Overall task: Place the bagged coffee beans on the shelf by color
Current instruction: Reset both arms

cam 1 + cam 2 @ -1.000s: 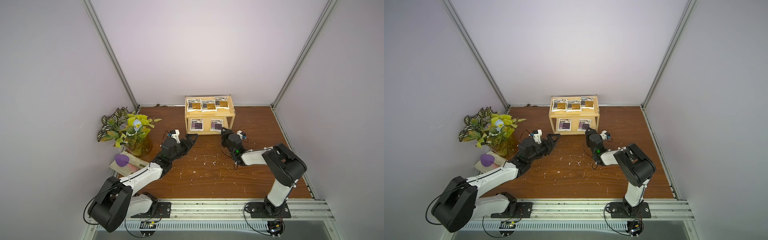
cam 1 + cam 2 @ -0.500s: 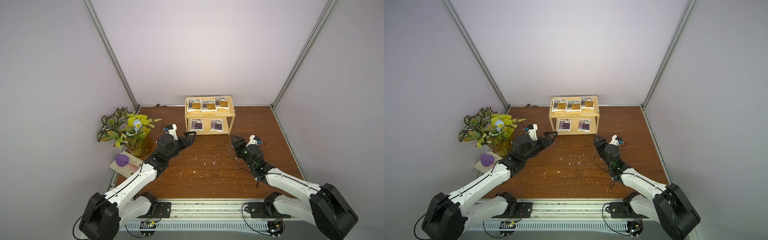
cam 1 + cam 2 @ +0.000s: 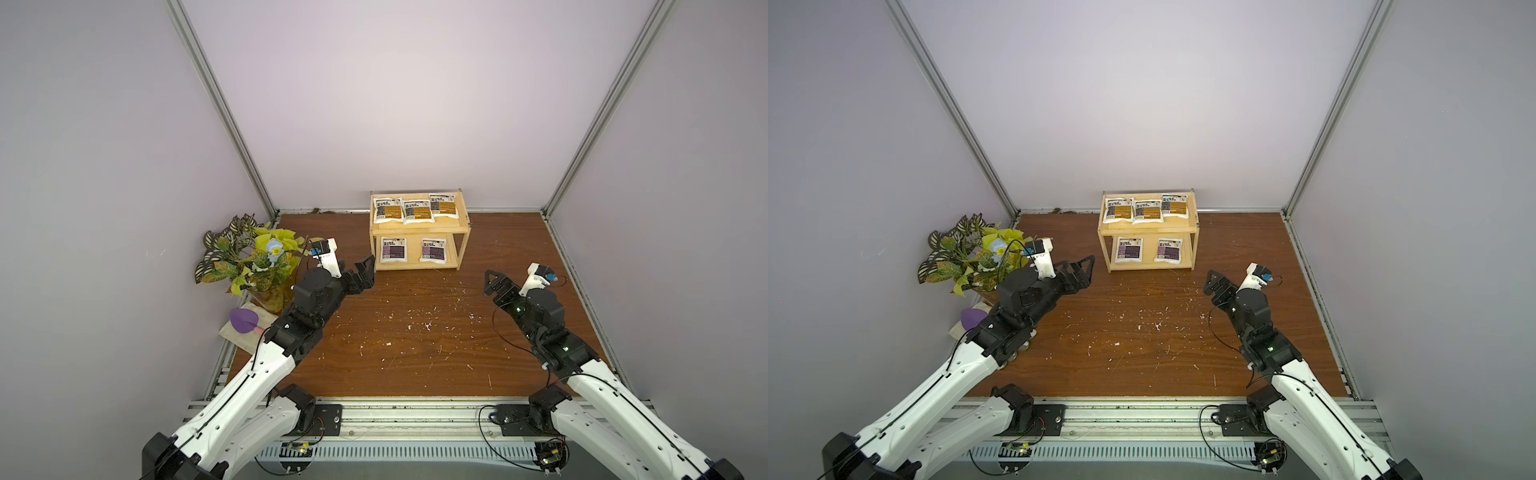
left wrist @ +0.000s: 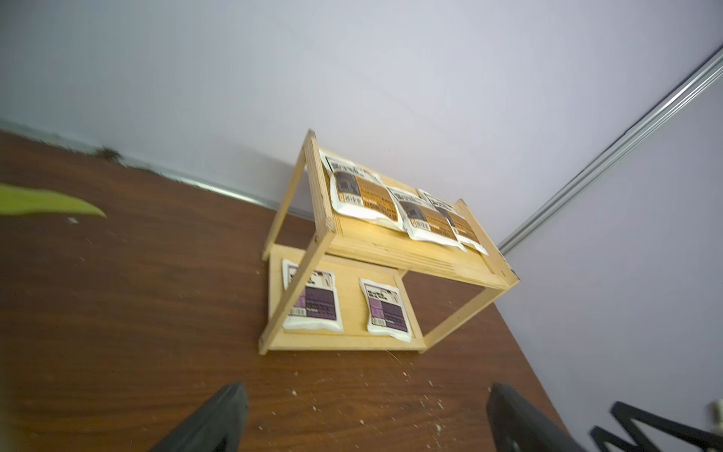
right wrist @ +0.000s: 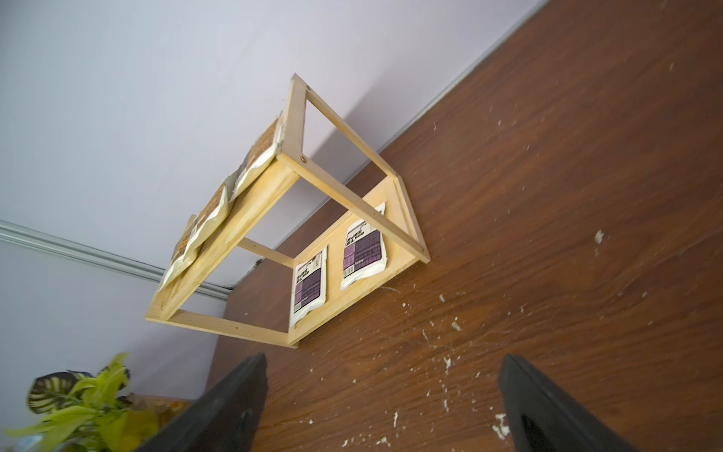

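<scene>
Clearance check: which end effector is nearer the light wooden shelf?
Left. The left end effector is beside the shelf; the right end effector stands farther off its other side.

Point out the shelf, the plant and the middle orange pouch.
shelf [image 3: 419, 228]: in a top view, front rim of upper board.
plant [image 3: 261, 239]: in a top view, a yellow-green leaf.
middle orange pouch [image 3: 417, 212]: in a top view, its label.
</scene>
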